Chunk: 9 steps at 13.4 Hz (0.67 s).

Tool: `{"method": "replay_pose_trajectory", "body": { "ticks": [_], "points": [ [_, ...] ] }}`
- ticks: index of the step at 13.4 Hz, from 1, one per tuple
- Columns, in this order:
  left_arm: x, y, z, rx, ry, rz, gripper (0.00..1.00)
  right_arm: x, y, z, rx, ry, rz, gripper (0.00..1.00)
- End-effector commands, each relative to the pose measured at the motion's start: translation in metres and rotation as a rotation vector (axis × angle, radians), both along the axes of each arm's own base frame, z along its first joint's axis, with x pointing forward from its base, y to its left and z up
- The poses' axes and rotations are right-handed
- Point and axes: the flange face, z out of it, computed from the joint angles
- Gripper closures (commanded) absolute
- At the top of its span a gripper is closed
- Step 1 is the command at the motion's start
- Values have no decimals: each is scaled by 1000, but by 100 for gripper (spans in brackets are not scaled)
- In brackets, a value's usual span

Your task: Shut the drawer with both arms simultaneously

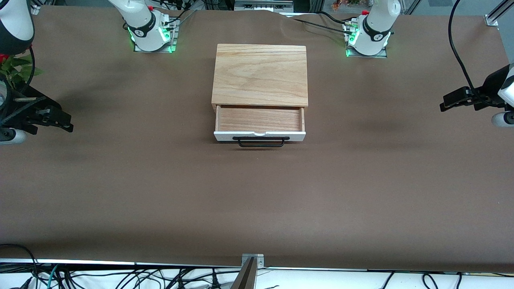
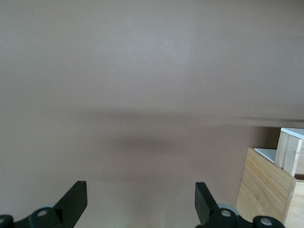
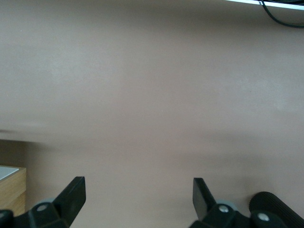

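The drawer (image 1: 259, 119) stands pulled out of its light-wood box (image 1: 260, 74) at the table's middle, toward the front camera. Its tray is empty, and its white front panel (image 1: 225, 136) carries a black wire handle (image 1: 261, 141). My left gripper (image 1: 445, 105) hovers over the table at the left arm's end, well apart from the drawer, open and empty (image 2: 141, 202). My right gripper (image 1: 67, 123) hovers over the right arm's end, also open and empty (image 3: 138, 194). A corner of the box shows in the left wrist view (image 2: 266, 190) and in the right wrist view (image 3: 12, 190).
Brown cloth (image 1: 257, 200) covers the table. A plant with red flowers (image 1: 16, 66) stands by the right arm's end. Cables (image 1: 120, 277) and a metal bracket (image 1: 252, 261) lie along the table edge nearest the front camera. The green-lit arm bases (image 1: 150, 36) (image 1: 367, 38) flank the box.
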Motion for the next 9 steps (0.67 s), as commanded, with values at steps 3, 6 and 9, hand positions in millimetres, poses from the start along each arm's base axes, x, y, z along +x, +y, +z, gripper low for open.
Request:
{"method": "replay_pose_trajectory", "body": {
  "ticks": [3, 6, 9],
  "points": [
    [2, 2, 5, -9, -5, -5, 0, -1, 0, 2, 13, -5, -5, 0],
    [2, 3, 6, -7, -6, -3, 0, -1, 0, 2, 8, -5, -5, 0],
    [2, 3, 7, -8, -8, -2, 0, -2, -1, 2, 8, 1, -6, 0]
  ]
}}
